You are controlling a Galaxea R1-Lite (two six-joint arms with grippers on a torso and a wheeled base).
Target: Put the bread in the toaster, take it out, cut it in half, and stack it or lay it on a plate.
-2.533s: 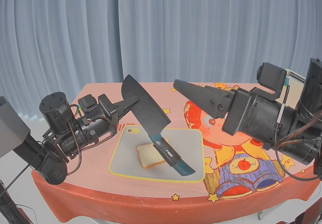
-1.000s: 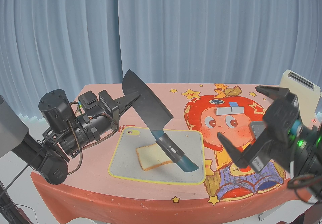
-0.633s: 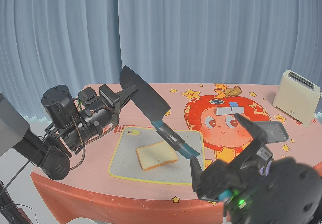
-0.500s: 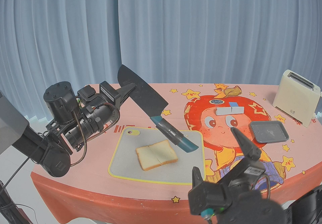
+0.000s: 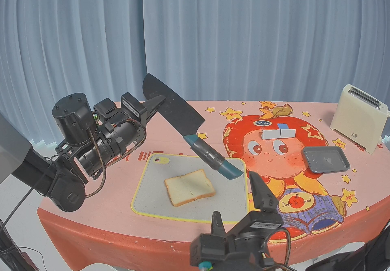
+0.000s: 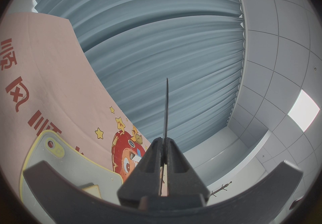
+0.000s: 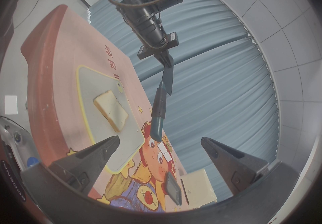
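Bread (image 5: 189, 187) flat mid cutting board (image 5: 151, 198), toward the bench's front edge, with a cut line across it running far side to front. Just off that front edge, by the board's right corner, the right pincer (image 5: 233, 194) spread wide and empty, the nearer one. Above the board's far left corner, the left pincer (image 5: 153, 104) clamped on the knife (image 5: 175, 108) by its blade. Plate (image 5: 326, 159) well apart toward the right edge.

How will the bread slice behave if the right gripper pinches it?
Bread slice looks thin and soft: probably light, floppy, crushable. A cut line crosses it, so it likely lifts as halves. Flat on the cutting board, it may slide before the open right gripper grips.
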